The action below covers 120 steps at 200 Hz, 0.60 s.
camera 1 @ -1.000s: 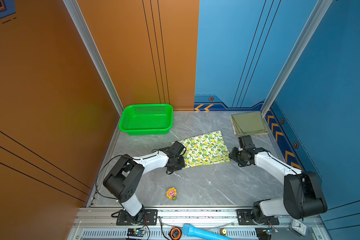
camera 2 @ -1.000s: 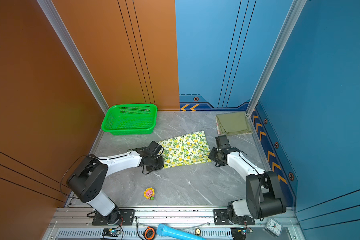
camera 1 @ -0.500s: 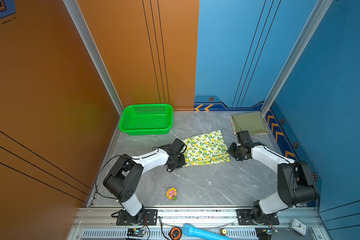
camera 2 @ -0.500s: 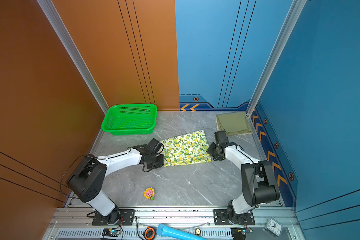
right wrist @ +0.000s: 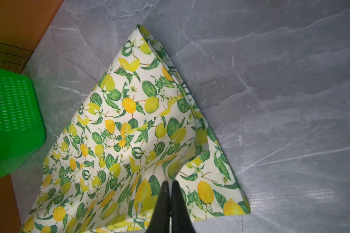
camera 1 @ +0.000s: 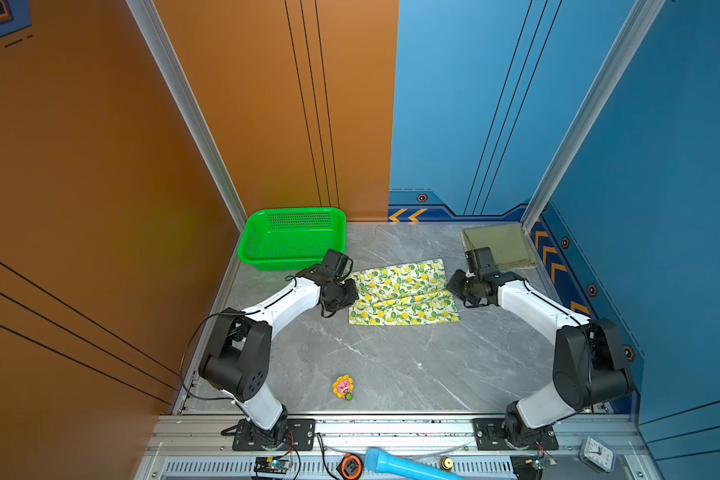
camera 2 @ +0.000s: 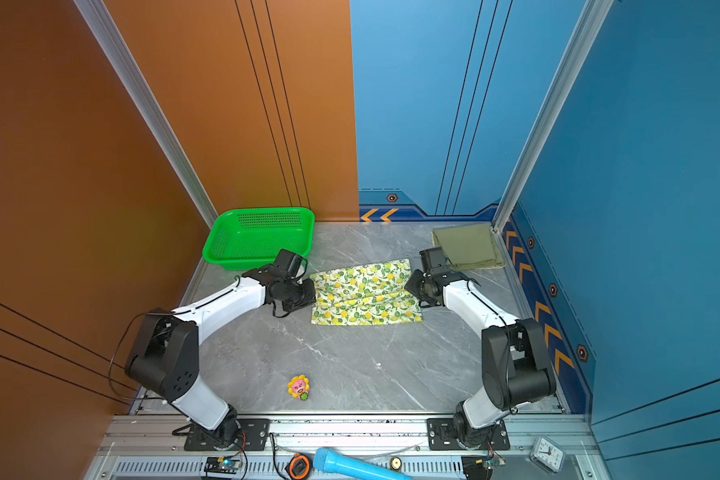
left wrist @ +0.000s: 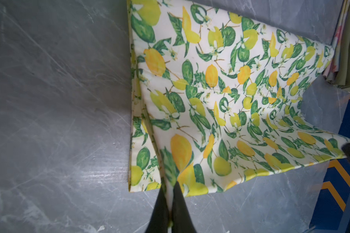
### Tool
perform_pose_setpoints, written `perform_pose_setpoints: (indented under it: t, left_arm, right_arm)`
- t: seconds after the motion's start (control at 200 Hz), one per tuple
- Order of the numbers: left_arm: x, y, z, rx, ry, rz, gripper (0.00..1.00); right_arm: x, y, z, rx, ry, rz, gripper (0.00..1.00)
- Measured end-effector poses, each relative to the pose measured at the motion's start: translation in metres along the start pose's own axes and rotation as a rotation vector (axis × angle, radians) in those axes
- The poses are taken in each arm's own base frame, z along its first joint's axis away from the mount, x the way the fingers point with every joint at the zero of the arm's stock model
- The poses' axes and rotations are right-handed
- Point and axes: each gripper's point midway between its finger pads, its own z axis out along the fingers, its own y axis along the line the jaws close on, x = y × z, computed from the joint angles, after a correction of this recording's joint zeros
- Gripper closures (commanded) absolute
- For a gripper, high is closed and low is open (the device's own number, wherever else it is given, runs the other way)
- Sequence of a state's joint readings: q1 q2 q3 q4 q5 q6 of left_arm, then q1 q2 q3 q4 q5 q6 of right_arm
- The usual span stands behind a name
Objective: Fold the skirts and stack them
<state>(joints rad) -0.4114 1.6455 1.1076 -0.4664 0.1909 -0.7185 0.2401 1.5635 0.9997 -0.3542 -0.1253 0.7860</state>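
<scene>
While the lemon skirt (camera 1: 402, 293) lies on the worktop (camera 1: 391, 361), the left gripper (left wrist: 168, 186) and right gripper (right wrist: 169, 183) each pinch one side, jaws squeezed together.

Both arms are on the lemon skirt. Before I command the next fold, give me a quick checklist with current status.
1. Left end effector shut on the lemon skirt at one side: ok.
2. Right end effector shut on the opposite side: ok.
3. All cloth layers caught in each grip: cannot tell.
4. Olive skirt folded flat in the far right corner: ok.
5. Green basket apart from the lemon skirt: ok.
6. Flower toy away from the cloth: ok.
</scene>
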Motion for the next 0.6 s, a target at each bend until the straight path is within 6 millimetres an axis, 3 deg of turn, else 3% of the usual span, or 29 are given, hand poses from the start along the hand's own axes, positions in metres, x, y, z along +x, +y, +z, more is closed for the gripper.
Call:
perform_pose_setpoints:
  t: [0.16, 0.32, 0.406, 0.481, 0.536, 0.601]
  left_arm:
    - [0.035, 0.024, 0.019, -0.038, 0.082, -0.012, 1.00]
    - [0.058, 0.032, 0.029, -0.052, 0.130, -0.003, 1.00]
    - [0.061, 0.033, 0.032, -0.053, 0.134, -0.001, 1.00]
    - [0.061, 0.033, 0.033, -0.052, 0.132, -0.001, 1.00]
    - [0.063, 0.035, 0.034, -0.055, 0.135, -0.004, 0.89]
    - [0.064, 0.036, 0.034, -0.057, 0.138, -0.006, 0.72]
  right_arm:
    - [0.033, -0.035, 0.014, 0.082, 0.070, 0.002, 1.00]
    - [0.044, -0.048, 0.019, 0.114, 0.085, -0.007, 0.96]
    - [0.045, -0.049, 0.020, 0.115, 0.086, -0.011, 0.87]
    - [0.044, -0.051, 0.021, 0.119, 0.077, -0.028, 0.72]
    - [0.044, -0.054, 0.022, 0.132, 0.072, -0.032, 0.59]
    - [0.045, -0.057, 0.022, 0.142, 0.071, -0.043, 0.53]
